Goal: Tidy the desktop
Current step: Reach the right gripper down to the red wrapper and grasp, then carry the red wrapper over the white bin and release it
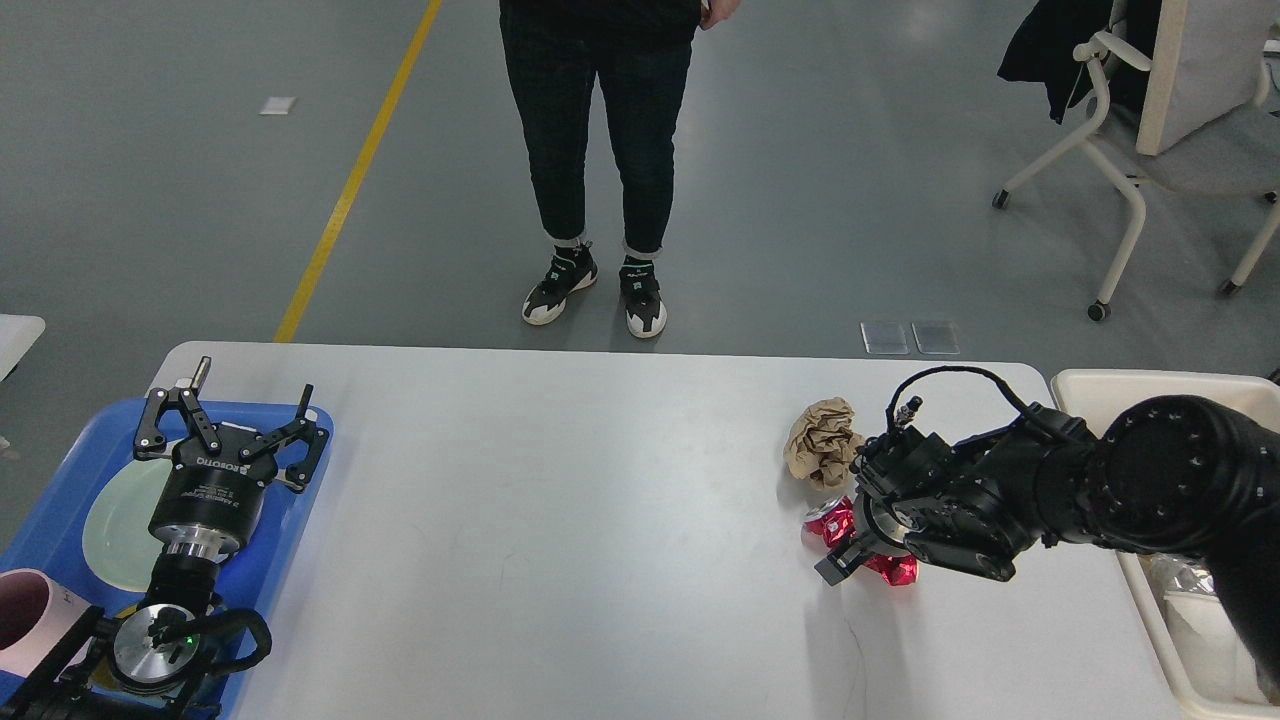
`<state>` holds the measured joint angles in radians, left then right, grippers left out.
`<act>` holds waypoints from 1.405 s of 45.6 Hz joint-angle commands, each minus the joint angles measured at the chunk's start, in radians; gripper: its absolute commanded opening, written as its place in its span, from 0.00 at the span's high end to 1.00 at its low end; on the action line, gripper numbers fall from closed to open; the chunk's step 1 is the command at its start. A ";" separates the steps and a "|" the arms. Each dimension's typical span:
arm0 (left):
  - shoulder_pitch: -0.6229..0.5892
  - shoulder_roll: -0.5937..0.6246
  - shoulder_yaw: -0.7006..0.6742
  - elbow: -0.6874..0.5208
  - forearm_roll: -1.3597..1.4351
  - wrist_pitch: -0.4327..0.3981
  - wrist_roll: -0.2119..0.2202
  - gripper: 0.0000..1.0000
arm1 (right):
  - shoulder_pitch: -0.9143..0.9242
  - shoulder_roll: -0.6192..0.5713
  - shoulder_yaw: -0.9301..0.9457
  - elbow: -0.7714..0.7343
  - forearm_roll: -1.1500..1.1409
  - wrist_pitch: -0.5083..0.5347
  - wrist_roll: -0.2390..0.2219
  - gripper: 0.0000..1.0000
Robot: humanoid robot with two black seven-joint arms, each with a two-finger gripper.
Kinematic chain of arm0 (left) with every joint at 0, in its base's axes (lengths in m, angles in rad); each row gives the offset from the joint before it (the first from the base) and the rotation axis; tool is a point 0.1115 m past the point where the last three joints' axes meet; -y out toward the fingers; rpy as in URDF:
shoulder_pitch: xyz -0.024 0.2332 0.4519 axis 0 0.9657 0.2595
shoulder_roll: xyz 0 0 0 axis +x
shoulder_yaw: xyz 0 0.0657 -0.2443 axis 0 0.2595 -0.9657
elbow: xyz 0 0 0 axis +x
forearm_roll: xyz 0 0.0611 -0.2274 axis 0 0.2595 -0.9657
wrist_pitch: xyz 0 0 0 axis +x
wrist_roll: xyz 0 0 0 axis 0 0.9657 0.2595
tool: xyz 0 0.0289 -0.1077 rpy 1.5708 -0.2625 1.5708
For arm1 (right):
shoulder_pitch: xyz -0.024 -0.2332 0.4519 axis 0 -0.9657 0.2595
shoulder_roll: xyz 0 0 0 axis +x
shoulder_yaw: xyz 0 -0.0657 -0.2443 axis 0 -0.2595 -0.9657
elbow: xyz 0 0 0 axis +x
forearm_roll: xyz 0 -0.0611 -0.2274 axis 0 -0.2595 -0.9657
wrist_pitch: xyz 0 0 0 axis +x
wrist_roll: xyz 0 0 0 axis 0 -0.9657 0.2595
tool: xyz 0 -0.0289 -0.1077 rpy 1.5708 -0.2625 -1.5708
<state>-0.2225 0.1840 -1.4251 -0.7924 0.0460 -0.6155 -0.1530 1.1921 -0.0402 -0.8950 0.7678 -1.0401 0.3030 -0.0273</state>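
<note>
Right gripper (858,535): reaching in from the right edge, low over the desktop (560,520), fingers down around a crushed red can (838,522). Red foil shows on both sides of the finger tips, at the can's left part and again lower right. Whether the fingers are pressed on the can or only set around it, cannot tell; the wrist body hides the contact.

Left gripper (235,420): fingers spread wide, nothing between them. It hangs above the blue tray (300,500), over the far part of a pale green plate (115,525) lying in that tray.

Head view, places taken from the desktop:
- Desktop: white, rounded corners, fills the lower middle of the view.
- Crumpled brown paper ball (820,440): on the desktop, right half, just beyond the can, near but apart from the right gripper.
- Blue tray: on the desktop's left end, overhanging the near left corner.
- Pink cup (25,620): in the tray, near left, partly cut by the view's edge.
- Cream bin (1110,390): just off the desktop's right end; contents unclear.
- Person (600,160): standing beyond the desktop's far edge, legs, shoes and part of a hand showing.
- Chair (1150,150): beyond the far right corner.
</note>
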 commanded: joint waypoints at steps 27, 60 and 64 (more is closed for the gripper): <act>0.000 0.000 0.000 0.001 0.000 -0.001 0.000 0.03 | -0.017 0.005 -0.008 -0.007 0.072 -0.001 -0.010 0.70; -0.001 0.000 0.000 -0.001 0.000 -0.001 0.000 0.03 | 0.004 -0.038 -0.013 0.033 0.207 0.024 -0.013 1.00; -0.001 0.000 0.000 -0.001 0.000 -0.001 0.001 0.03 | 0.032 -0.055 -0.013 0.060 0.221 0.031 -0.016 1.00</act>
<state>-0.2235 0.1841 -1.4251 -0.7922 0.0460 -0.6156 -0.1534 1.1976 -0.0777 -0.9080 0.8001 -0.8326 0.3263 -0.0398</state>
